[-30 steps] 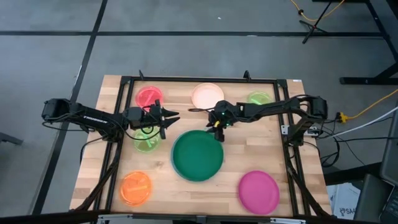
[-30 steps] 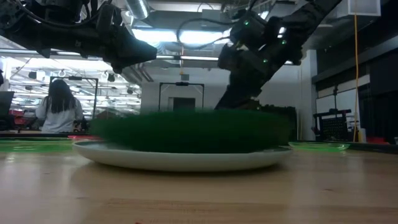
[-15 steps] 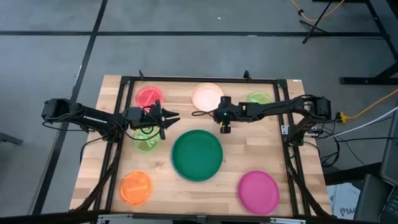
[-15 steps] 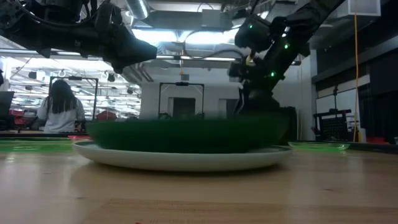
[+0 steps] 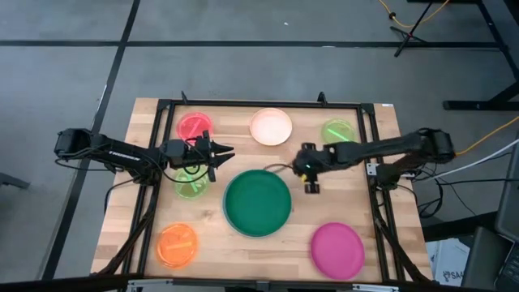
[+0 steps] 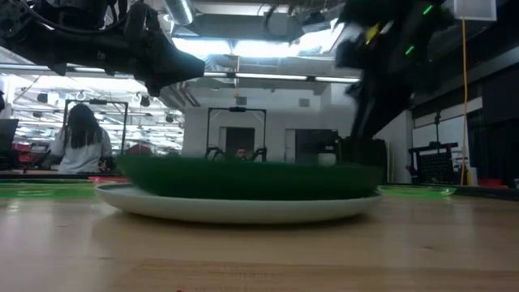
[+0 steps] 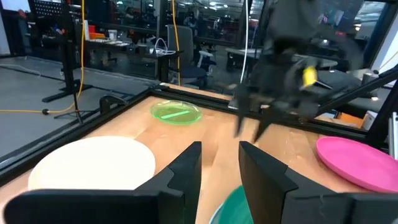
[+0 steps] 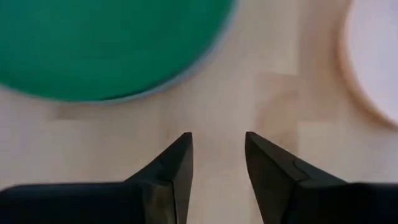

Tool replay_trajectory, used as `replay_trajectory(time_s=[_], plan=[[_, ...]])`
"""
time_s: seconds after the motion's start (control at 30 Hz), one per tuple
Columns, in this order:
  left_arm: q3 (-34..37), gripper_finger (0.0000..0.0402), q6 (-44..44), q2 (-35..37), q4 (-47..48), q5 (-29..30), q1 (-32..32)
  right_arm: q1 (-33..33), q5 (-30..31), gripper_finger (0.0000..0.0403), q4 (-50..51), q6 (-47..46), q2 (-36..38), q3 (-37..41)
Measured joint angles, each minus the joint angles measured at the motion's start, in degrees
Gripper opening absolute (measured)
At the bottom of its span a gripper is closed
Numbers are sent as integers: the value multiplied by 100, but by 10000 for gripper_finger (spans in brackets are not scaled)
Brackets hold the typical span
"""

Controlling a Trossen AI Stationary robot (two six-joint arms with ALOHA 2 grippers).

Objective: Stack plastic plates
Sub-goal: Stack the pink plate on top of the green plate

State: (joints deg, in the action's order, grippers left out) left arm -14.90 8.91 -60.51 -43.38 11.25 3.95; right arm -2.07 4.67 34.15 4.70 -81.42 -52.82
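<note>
The dark green plate [image 5: 257, 202] lies flat inside the larger light blue plate [image 6: 235, 208], whose rim [image 8: 214, 55] shows around it. My right gripper [image 5: 311, 183] [image 8: 217, 163] is open and points down at bare wood just off the green plate's far right edge. It touches nothing. My left gripper [image 5: 219, 161] [image 7: 219, 167] is open in the air, held level over one lime green plate [image 5: 190, 182]. Resting flat on the table are the peach [image 5: 271, 126], red [image 5: 194, 126], orange [image 5: 178, 244], magenta [image 5: 337, 249] and second lime green [image 5: 338, 130] plates.
A black frame [image 5: 268, 104] runs along the table's edges. Bare wood lies between the green plate and the magenta plate, and along the near edge. A person [image 6: 77, 138] sits in the room far behind the table.
My right gripper has left the green plate's far rim and swung toward the table's right and near edges, its arm drawing back to the right. The green plate, which stood higher on one side, has settled flat in the light blue plate.
</note>
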Motion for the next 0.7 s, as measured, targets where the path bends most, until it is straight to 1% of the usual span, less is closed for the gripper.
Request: replay_trajectory(time_s=[0.17, 0.27, 0.4, 0.5, 0.7], plan=[[0, 101, 11, 0, -7, 0, 0, -831, -182, 136, 529, -956, 675, 0], [0, 101, 13, 0, -45, 0, 0, -1320, -308, 136, 895, -1613, 906, 0], [0, 101, 7, 0, -11, 2, 0, -1932, -793, 136, 1509, -2592, 937, 0], [0, 101, 5, 0, -13, 3, 0, -2389, -837, 136, 1778, -3154, 854, 0], [0, 101, 3, 1, -16, 302, 0, -2962, -843, 136, 1515, -3708, 738, 1]])
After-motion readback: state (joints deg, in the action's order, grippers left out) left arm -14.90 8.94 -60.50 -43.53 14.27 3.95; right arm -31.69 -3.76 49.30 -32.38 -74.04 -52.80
